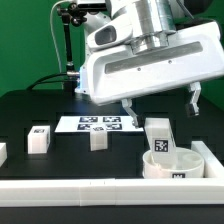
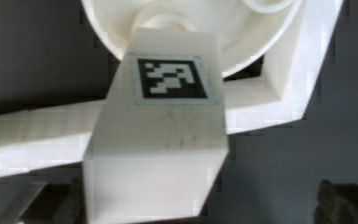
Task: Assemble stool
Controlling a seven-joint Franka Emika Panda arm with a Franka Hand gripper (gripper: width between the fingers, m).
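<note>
The round white seat [image 1: 178, 166] lies at the exterior view's right, against a white corner wall. One white leg block [image 1: 158, 136] with a square tag stands upright on it. My gripper [image 1: 160, 108] hangs just above that leg, open, with its fingers apart to either side and nothing held. In the wrist view the tagged leg [image 2: 158, 130] rises from the seat [image 2: 194, 20] towards my gripper [image 2: 194, 205]. The leg sits nearer one dark finger [image 2: 43, 202] than the other. Two more leg blocks [image 1: 40, 139] [image 1: 98, 139] stand loose on the black table.
The marker board [image 1: 100, 124] lies flat behind the loose legs. A white wall [image 1: 100, 186] runs along the front and turns up the right side [image 1: 206, 155]; it shows in the wrist view [image 2: 34, 130]. Another white piece [image 1: 2, 151] is at the left edge.
</note>
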